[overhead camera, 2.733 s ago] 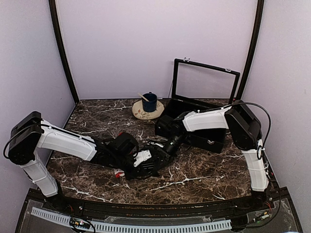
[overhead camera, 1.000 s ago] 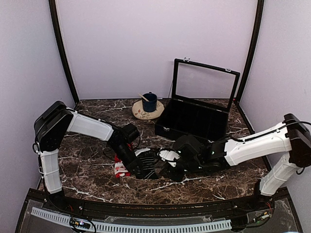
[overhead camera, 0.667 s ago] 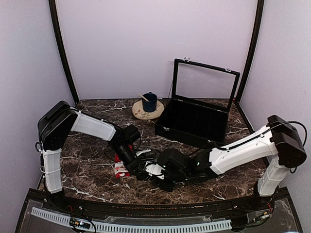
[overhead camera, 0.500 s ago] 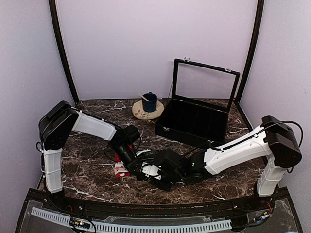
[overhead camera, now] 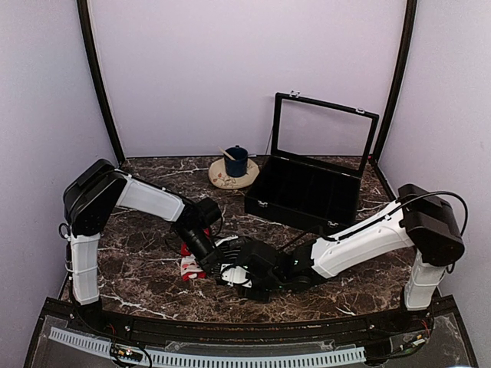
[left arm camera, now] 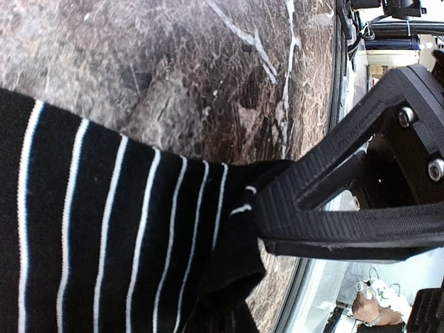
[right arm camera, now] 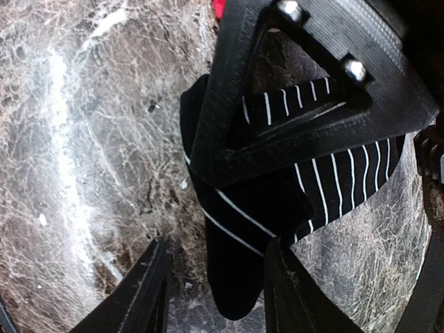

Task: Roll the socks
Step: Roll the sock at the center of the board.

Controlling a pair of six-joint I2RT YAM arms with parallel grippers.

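Observation:
The black sock with thin white stripes (left arm camera: 104, 229) lies on the marble, and my left gripper (left arm camera: 258, 211) is shut on its edge. In the top view that gripper (overhead camera: 211, 259) sits over the black sock (overhead camera: 229, 247), with the red sock (overhead camera: 189, 265) just to its left, partly hidden under the arm. My right gripper (right arm camera: 218, 291) is open. The black sock's (right arm camera: 243, 277) dark rounded end lies between its fingers (right arm camera: 154, 291). The left gripper's ribbed finger (right arm camera: 229, 104) crosses the sock above that end. A sliver of red sock (right arm camera: 218, 7) shows at the top edge.
An open black case (overhead camera: 307, 201) with a raised glass lid (overhead camera: 326, 126) stands at the back right. A blue mug (overhead camera: 235, 161) sits on a round saucer (overhead camera: 222, 179) at the back centre. The table's front edge (overhead camera: 253, 310) runs just below both grippers.
My right arm has shifted a little toward the table front, with its open gripper at the black sock's end beside the left gripper. The left gripper has stayed shut on the sock.

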